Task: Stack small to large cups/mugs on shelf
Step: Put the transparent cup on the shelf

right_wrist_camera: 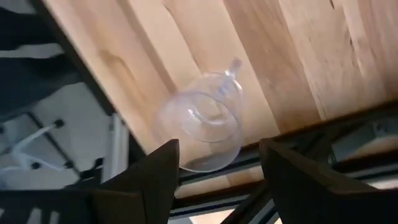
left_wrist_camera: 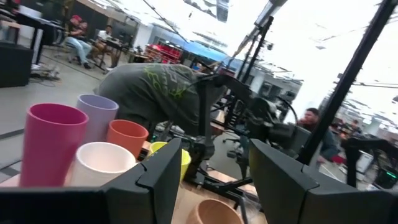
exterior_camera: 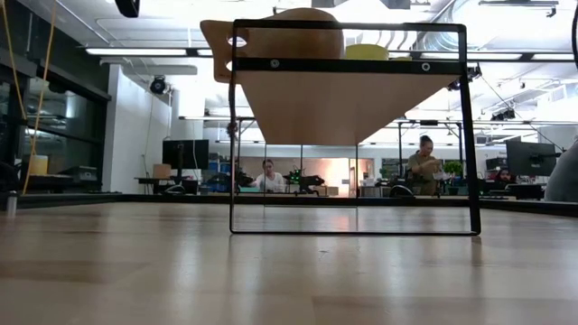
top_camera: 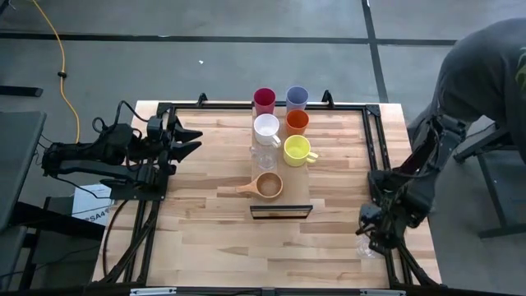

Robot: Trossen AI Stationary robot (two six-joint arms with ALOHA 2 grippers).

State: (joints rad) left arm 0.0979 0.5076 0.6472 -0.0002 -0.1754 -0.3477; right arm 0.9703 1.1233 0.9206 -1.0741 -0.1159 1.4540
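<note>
- Two arms are in view from above: the left end effector [top_camera: 187, 141] waits at the left edge of the table [top_camera: 205, 222], fingers spread and holding nothing; the right end effector [top_camera: 369, 238] is at work over the table's near right corner.
- Seen from the right wrist, the right fingers stand apart, and a clear glass [right_wrist_camera: 204, 121] lies beyond and between them, on the wood right at the table's edge beside the dark frame rail. It appears tipped toward the camera, with a small tab or handle at its far side. I cannot tell whether the fingers touch it; it does not look gripped.
- Most of the cups already stand on the shelf [top_camera: 292, 193] at table centre: crimson tumbler [top_camera: 264, 101] and lavender tumbler [top_camera: 297, 98] at the back, then white mug [top_camera: 266, 128] and orange tumbler [top_camera: 297, 122], yellow mug [top_camera: 297, 150], another clear glass [top_camera: 263, 157], and the wooden handled cup [top_camera: 266, 186] nearest the front.
- My judgement: the step in hand is picking up the stray glass, well apart from the shelf.
- To do it well, centre the wall or rim between the fingers before closing, close gently since glass is slick, and avoid nudging it outward, as it could slip off the edge.
- Lift straight up clear of the rail before travelling toward the shelf.
</note>
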